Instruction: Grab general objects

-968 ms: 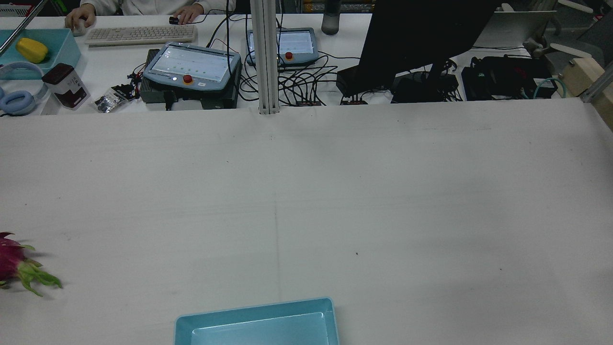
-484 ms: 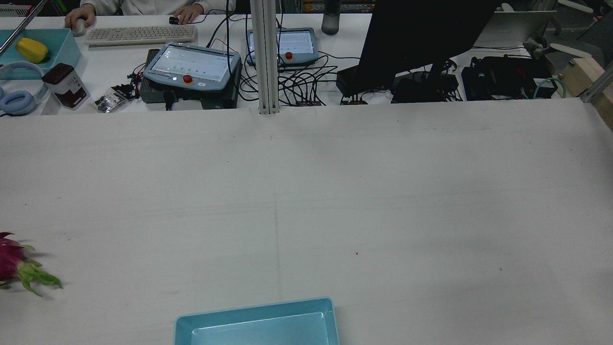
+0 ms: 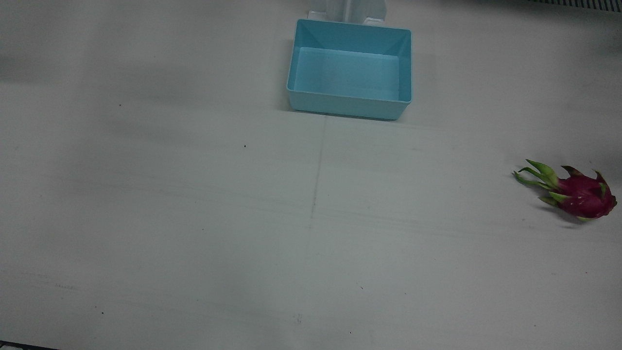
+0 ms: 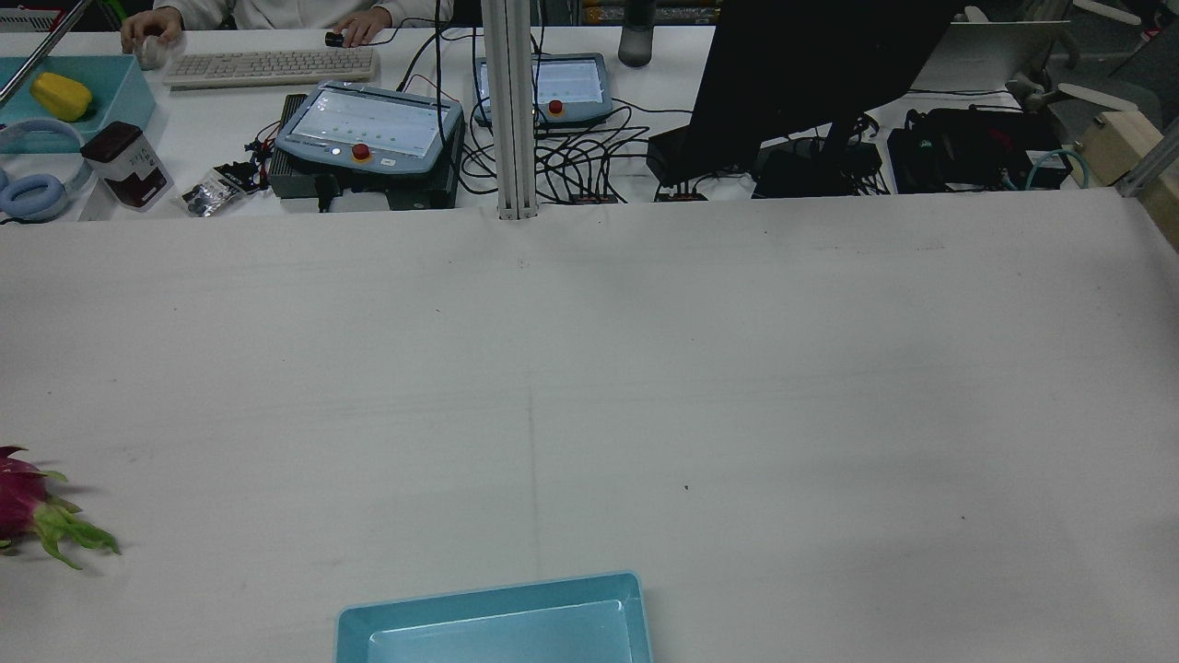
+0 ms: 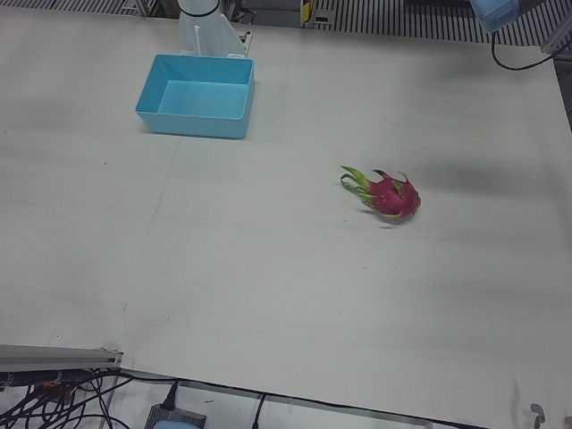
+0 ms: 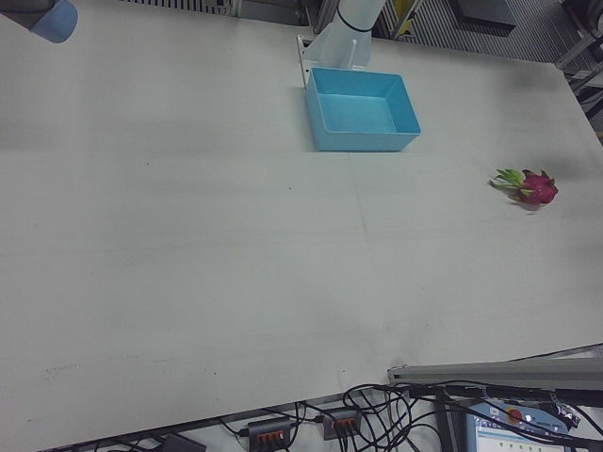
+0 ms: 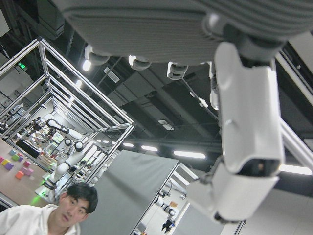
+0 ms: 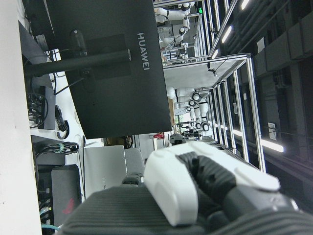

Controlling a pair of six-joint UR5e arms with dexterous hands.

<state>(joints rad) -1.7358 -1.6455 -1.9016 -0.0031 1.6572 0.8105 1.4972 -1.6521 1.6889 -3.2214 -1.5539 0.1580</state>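
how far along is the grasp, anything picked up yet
Nothing looks done: the dragon fruit lies alone on the table, and the blue bin is empty. Nothing is in hand: the left hand holds nothing visible and points up, away from the table. Reaching, grasping and lifting the fruit all remain.

Big white table (image 5: 268,295) takes up pretty much the whole shot. There's a dragon fruit (image 5: 387,194) lying on its side a bit right of the middle, pink body with the green leafy end pointing left. An empty light blue bin (image 5: 198,109) sits up in the far left part, well apart from the fruit, right in front of a white arm pedestal (image 5: 204,27). Some black cables (image 5: 63,407) tangle along the bottom left edge.
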